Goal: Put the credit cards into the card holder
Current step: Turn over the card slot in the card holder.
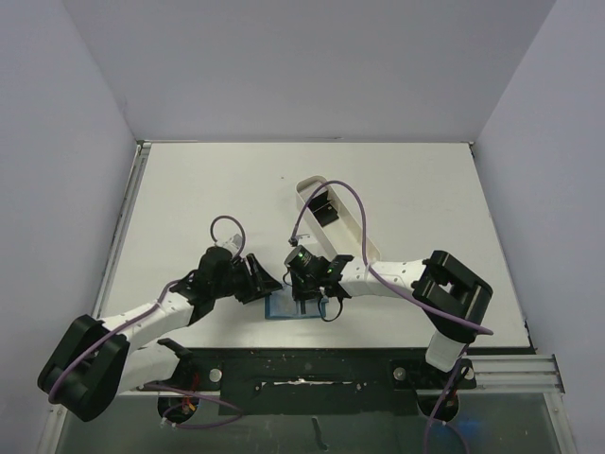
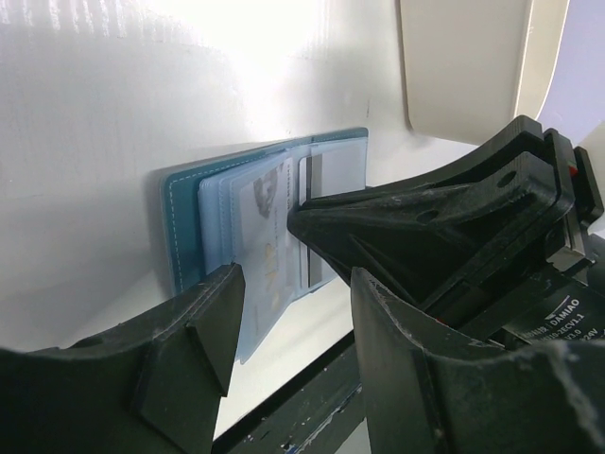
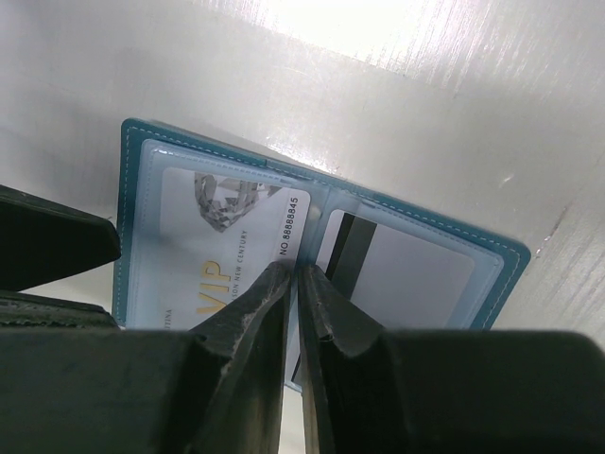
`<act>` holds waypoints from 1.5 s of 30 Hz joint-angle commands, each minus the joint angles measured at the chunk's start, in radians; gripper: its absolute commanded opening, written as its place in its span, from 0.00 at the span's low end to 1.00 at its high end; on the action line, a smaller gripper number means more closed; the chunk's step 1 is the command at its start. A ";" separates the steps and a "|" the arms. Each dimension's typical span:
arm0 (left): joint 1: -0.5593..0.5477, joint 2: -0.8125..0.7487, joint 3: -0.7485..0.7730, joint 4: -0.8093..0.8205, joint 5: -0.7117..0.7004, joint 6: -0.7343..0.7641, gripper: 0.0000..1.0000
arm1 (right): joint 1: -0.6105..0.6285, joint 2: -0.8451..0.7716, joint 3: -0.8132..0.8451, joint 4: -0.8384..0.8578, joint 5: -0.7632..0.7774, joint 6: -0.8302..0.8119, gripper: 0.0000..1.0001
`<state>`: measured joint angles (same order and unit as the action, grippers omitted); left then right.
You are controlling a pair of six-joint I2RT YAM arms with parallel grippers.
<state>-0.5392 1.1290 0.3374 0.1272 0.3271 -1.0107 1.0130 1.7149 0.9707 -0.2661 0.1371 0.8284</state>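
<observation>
While my right gripper (image 3: pixel 293 284) has its tips drawn almost together, only a thin slit between them, it hangs right over the centre fold of the open card holder (image 3: pixel 130 189). I cannot tell whether the tips pinch a card edge, a pocket lip or nothing. My left gripper (image 2: pixel 295 284) stands with its jaws apart at the holder's left edge; one finger (image 2: pixel 213 326) seems to rest on that edge, though contact is not clear.

The holder lies flat and open on the table (image 1: pixel 208 189), just in front of my bases. A pale VIP card (image 3: pixel 227 236) sits in one clear pocket, and a light card with a dark stripe (image 3: pixel 416 270) in the other.

To do this well, I judge I should pin the holder with the left finger so it cannot slide. Any push from the right should be low and along the pocket, so the card seats fully without buckling the plastic.

From above, my arms cover most of the holder. Something dark lies in the white tray (image 1: pixel 336 213); I cannot tell whether it is more cards.
</observation>
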 commanded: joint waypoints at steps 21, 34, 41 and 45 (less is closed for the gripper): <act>0.003 0.068 -0.014 0.095 0.007 0.001 0.48 | -0.004 -0.022 -0.015 0.028 0.018 0.008 0.12; 0.002 0.080 -0.032 0.166 0.031 -0.021 0.48 | -0.004 -0.020 -0.017 0.031 0.018 0.008 0.12; 0.001 0.099 -0.040 0.198 0.039 -0.034 0.48 | -0.004 -0.024 -0.018 0.033 0.019 0.009 0.12; 0.001 0.089 -0.036 0.200 0.048 -0.038 0.42 | -0.004 -0.024 -0.017 0.035 0.020 0.006 0.12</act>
<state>-0.5396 1.2266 0.2939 0.2504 0.3511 -1.0420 1.0134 1.7149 0.9646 -0.2550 0.1375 0.8310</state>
